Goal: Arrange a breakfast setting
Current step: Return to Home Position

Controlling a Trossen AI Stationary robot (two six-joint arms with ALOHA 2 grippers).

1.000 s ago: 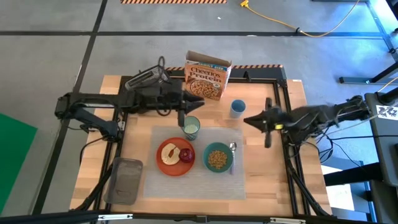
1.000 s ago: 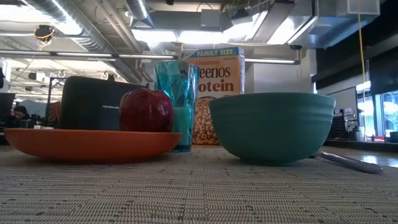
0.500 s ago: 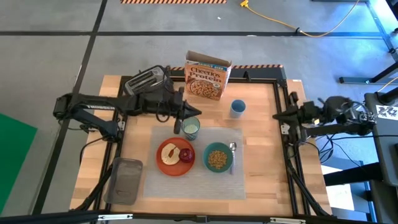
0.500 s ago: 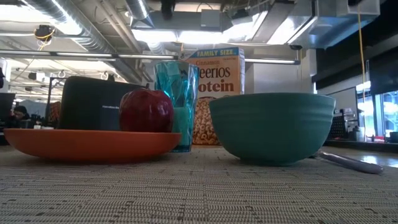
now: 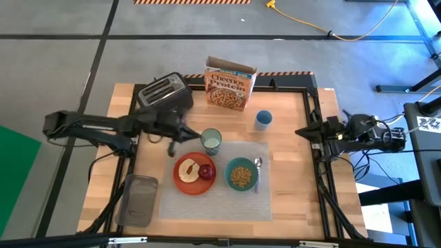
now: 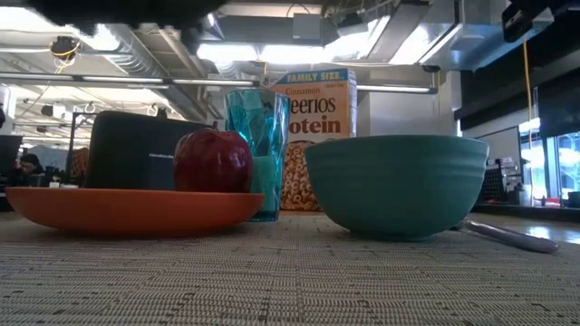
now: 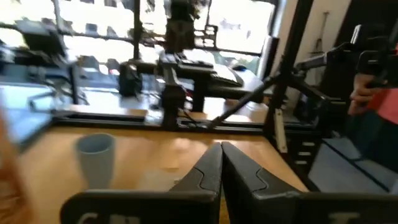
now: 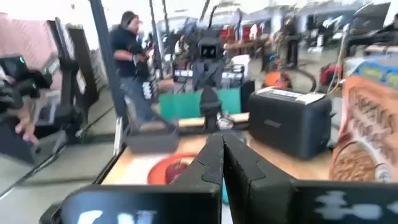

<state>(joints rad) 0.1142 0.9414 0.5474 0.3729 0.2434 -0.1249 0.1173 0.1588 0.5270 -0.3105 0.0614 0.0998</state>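
We see even overhead light on the table — shadows short and soft. At table height, ceiling strip lights glare white, the apple carries a small highlight — windows blaze in the left wrist view.

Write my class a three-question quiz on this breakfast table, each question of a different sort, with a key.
1. True or false: the red apple lies on the orange plate with the bagel half.
2. In the high view, what lies on the placemat just right of the teal bowl? A) metal spoon B) toaster C) blue cup
3. Fill in: the left gripper and the right gripper are both ____ and hold nothing.
Key: 1 true; 2 A; 3 shut.
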